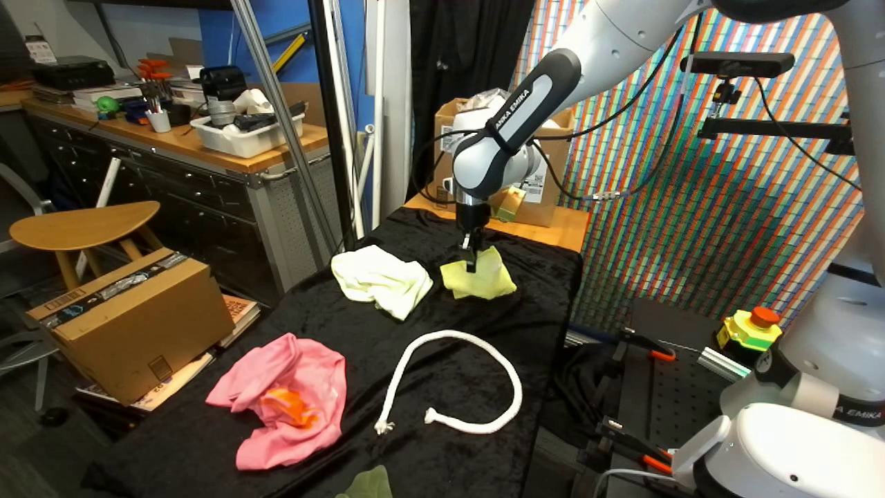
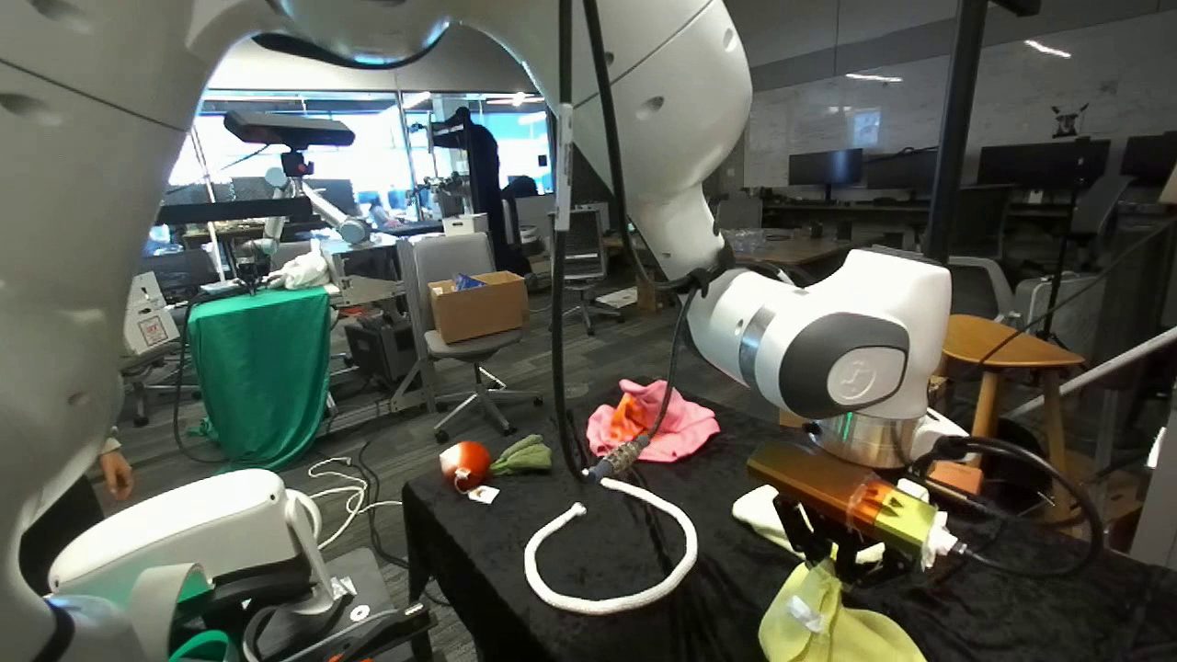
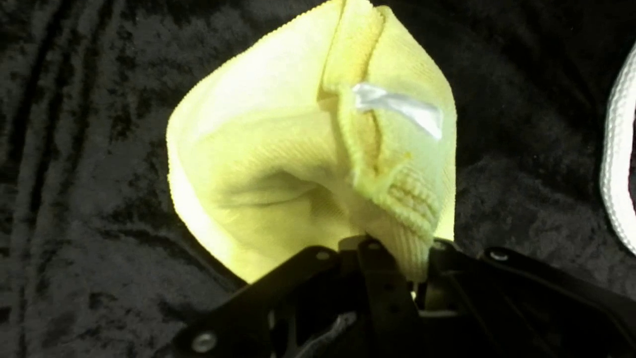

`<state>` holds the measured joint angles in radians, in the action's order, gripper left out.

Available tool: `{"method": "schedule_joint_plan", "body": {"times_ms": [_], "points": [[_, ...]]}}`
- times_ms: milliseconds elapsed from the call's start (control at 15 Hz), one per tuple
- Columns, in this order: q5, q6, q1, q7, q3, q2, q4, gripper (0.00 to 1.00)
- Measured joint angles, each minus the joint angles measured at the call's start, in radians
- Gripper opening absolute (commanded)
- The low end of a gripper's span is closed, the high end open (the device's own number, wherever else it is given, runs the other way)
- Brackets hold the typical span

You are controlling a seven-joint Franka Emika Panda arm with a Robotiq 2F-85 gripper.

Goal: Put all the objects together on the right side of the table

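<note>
My gripper (image 1: 471, 260) is shut on a yellow cloth (image 1: 492, 278). In the wrist view the gripper (image 3: 405, 251) pinches a ribbed fold of the yellow cloth (image 3: 268, 144), which has a white tag. In an exterior view the yellow cloth (image 2: 832, 621) hangs below the gripper; whether it still touches the table is unclear. A pale yellow cloth (image 1: 380, 277) lies beside it. A pink cloth (image 1: 321, 380) with an orange patch and a curved white rope (image 1: 517, 394) lie on the table. A red-and-white stuffed vegetable (image 2: 467, 462) with green leaves (image 2: 524, 455) sits at one table end.
A black cloth covers the table (image 1: 415, 429). A cardboard box (image 1: 446, 131) stands at the table's end behind the gripper. Another cardboard box (image 1: 145, 321) stands beside the table. The robot base and a red emergency button (image 1: 765, 317) are at the opposite side.
</note>
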<state>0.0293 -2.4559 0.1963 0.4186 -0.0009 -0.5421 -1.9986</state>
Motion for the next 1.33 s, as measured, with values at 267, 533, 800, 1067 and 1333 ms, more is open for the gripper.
{"method": "schedule_joint_plan", "body": {"times_ms": [267, 533, 800, 1067, 1333], "points": [[0.018, -0.097, 0.000, -0.023, 0.013, 0.073, -0.054, 0.11], [0.024, -0.161, -0.017, -0.053, 0.037, 0.133, -0.083, 0.10], [0.003, -0.161, -0.075, -0.099, 0.040, 0.168, -0.076, 0.11], [-0.048, -0.162, -0.141, -0.198, 0.035, 0.168, -0.033, 0.10], [-0.091, -0.215, -0.207, -0.367, 0.002, 0.119, 0.039, 0.10]]}}
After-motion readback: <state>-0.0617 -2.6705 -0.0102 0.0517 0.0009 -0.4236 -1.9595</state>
